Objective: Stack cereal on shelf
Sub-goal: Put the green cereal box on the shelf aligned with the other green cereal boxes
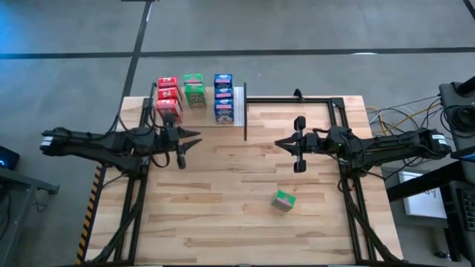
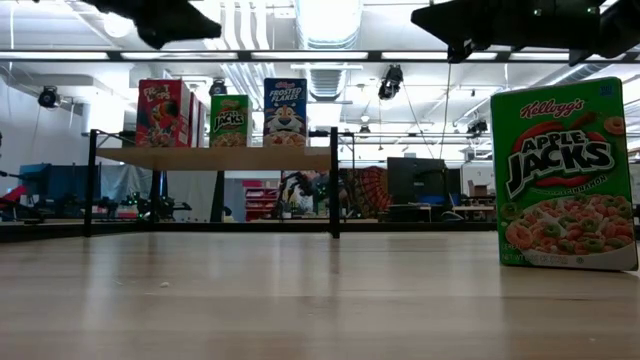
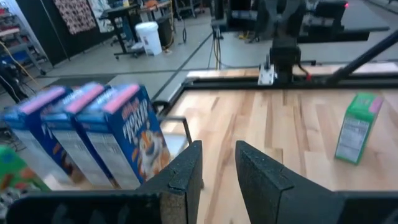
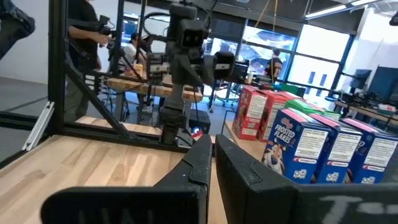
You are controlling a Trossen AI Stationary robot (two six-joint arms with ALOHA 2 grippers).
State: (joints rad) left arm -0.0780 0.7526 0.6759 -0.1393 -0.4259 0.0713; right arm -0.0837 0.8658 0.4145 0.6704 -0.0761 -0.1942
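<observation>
L gripper (image 1: 182, 141): part open, empty; R gripper (image 1: 286, 144): closed, empty. Next: green box (image 1: 283, 200), grip sides square, keep upright to shelf (image 1: 239, 104).

Robotics lab or workshop, exposed ceiling ducts (image 2: 250, 40), concrete floor (image 1: 297, 30), equipment benches (image 2: 420, 180), cables (image 1: 401, 115), people standing (image 4: 87, 56).

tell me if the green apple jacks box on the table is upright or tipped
Upright: the Apple Jacks box stands on its bottom edge on the tabletop, print reading level.

green cereal box (image 1: 283, 200) upright on table, others shelved (image 1: 194, 92)
</observation>
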